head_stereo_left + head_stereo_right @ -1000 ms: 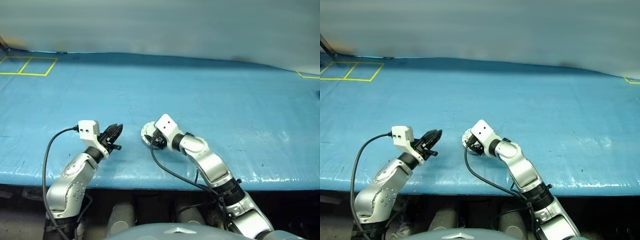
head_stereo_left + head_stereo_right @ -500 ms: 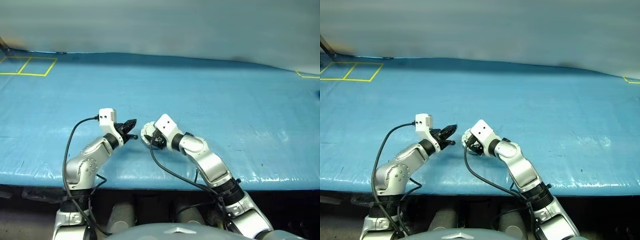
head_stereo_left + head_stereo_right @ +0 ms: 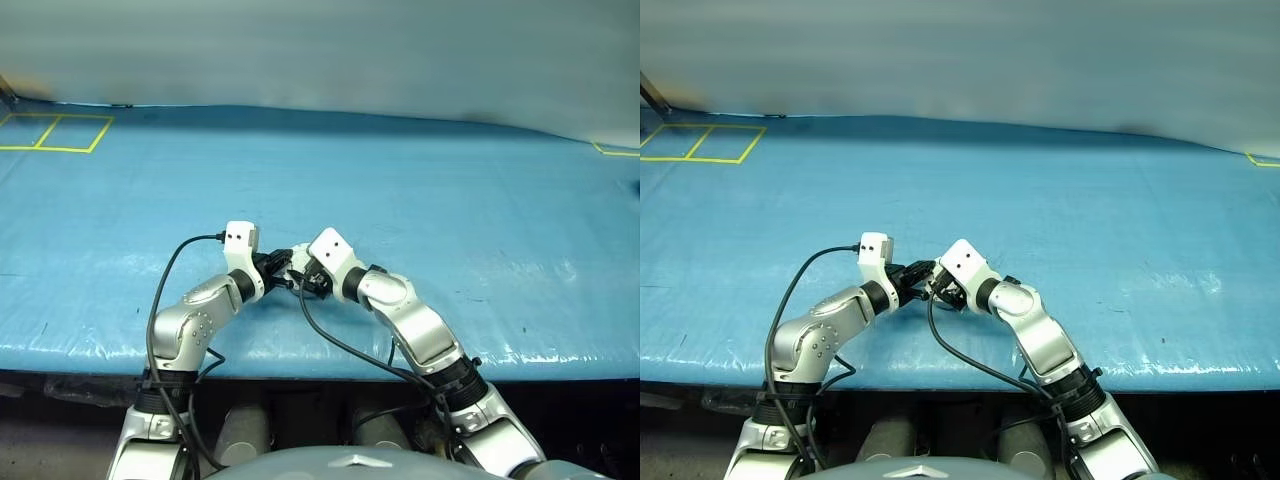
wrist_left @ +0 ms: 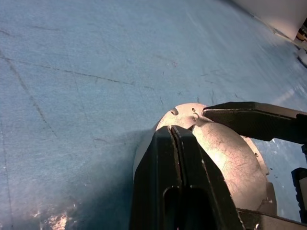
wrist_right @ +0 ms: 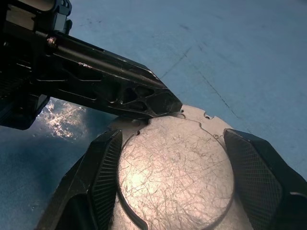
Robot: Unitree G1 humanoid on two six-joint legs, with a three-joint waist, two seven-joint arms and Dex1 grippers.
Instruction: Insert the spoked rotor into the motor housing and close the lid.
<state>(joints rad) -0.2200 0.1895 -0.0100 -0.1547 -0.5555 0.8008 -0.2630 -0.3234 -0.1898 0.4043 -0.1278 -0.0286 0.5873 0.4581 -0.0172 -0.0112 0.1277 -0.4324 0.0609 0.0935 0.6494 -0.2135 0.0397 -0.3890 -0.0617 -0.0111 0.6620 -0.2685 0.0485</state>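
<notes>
The lid (image 5: pixel 177 167), a round grey disc with its plain face and raised circle up, lies near the front of the blue table (image 3: pixel 420 190). My right gripper (image 5: pixel 177 139) is shut on it, one finger (image 5: pixel 100 177) on each side of its rim. My left gripper (image 4: pixel 172 130) is shut with nothing in it, and its tips rest on the lid's edge (image 4: pixel 192 117). From the head, both grippers meet at one spot (image 3: pixel 293 272). The motor housing and the spoked rotor are hidden; I cannot tell whether they sit beneath the lid.
Yellow tape squares (image 3: pixel 55 132) mark the table's far left corner, and a short yellow mark (image 3: pixel 612 150) sits at the far right. The table's front edge (image 3: pixel 330 365) runs under both arms, near the elbows. A black cable (image 3: pixel 335 340) hangs from the right wrist.
My left arm has swung right and forward towards the right gripper, and its shut tips now touch the lid. The right gripper and the lid have not moved.
</notes>
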